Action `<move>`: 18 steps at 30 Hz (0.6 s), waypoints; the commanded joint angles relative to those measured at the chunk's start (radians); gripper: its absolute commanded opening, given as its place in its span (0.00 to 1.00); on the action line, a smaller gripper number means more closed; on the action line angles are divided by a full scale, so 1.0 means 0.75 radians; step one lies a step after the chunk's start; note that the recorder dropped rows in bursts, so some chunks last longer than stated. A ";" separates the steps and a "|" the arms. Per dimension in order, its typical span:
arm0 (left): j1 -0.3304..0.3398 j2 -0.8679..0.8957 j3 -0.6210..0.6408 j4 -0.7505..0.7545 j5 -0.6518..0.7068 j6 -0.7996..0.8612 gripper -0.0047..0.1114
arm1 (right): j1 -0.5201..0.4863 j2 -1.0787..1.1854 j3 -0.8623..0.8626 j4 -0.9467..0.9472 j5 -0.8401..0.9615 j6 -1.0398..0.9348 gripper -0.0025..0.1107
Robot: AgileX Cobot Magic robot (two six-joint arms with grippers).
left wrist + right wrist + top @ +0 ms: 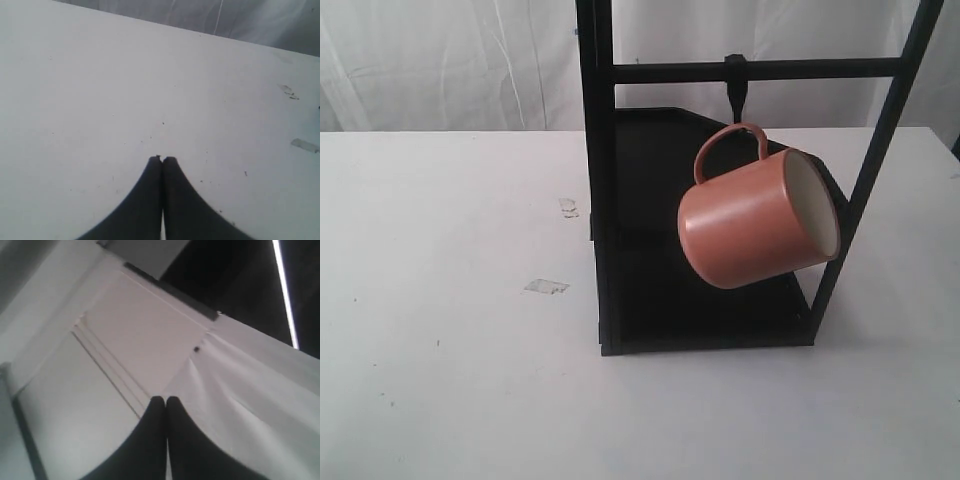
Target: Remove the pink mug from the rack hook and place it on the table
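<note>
1. The white worktop (pixel 440 380) filled most of the exterior view, and a pale curtain (pixel 450 60) hung behind it.
2. The black rack (pixel 597 200) stood on the worktop right of centre, with thin upright posts, a crossbar (pixel 820 69) near the top and a dark angled shelf (pixel 660 160) below it.
3. The pink mug (pixel 750 225) hung from the rack by its handle, clear of the worktop and in front of the dark shelf. It was tilted, with its cream inside facing the right of the exterior view and its rim overlapping the right-hand post.
4. The left gripper (pixel 162 160) was closed, its two dark fingers pressed together with nothing between them, and it pointed nearly level, tilted slightly down, over a bare stretch of worktop (pixel 100 90).
5. The right gripper (pixel 161 399) was likewise closed and empty, with only pale fabric and a dark area in view past it.
6. The hook (pixel 736 95), a short black peg, hung from the crossbar, and the mug's handle was looped over it.
7. A bit of clear tape (pixel 546 287) lay on the worktop to the left of the rack, also visible at the edge of the left wrist view (pixel 305 145).
8. A small scuff mark (pixel 569 207) sat just beyond the tape, near the rack's left post.
</note>
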 commanded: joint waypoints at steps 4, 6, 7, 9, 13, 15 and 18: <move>0.002 -0.011 0.047 -0.004 0.062 -0.028 0.04 | -0.008 0.250 -0.380 -1.171 0.771 -0.087 0.02; 0.002 -0.011 0.047 -0.023 0.042 -0.028 0.04 | -0.008 0.366 -0.408 -1.286 1.035 -0.087 0.02; 0.002 -0.011 0.047 -0.023 0.042 -0.028 0.04 | -0.008 0.503 -0.430 -1.249 1.362 -0.087 0.02; 0.002 -0.011 0.047 -0.037 0.042 -0.028 0.04 | -0.008 0.714 -0.460 -1.037 1.724 -0.212 0.02; 0.002 -0.011 0.047 -0.037 0.042 -0.028 0.04 | 0.051 0.996 -0.608 0.054 2.021 -1.337 0.02; 0.002 -0.011 0.047 -0.119 0.042 -0.037 0.04 | 0.051 1.107 -0.754 0.490 2.355 -1.659 0.02; 0.002 -0.011 0.047 -0.180 0.042 -0.027 0.04 | 0.060 1.206 -0.929 0.889 2.566 -1.951 0.02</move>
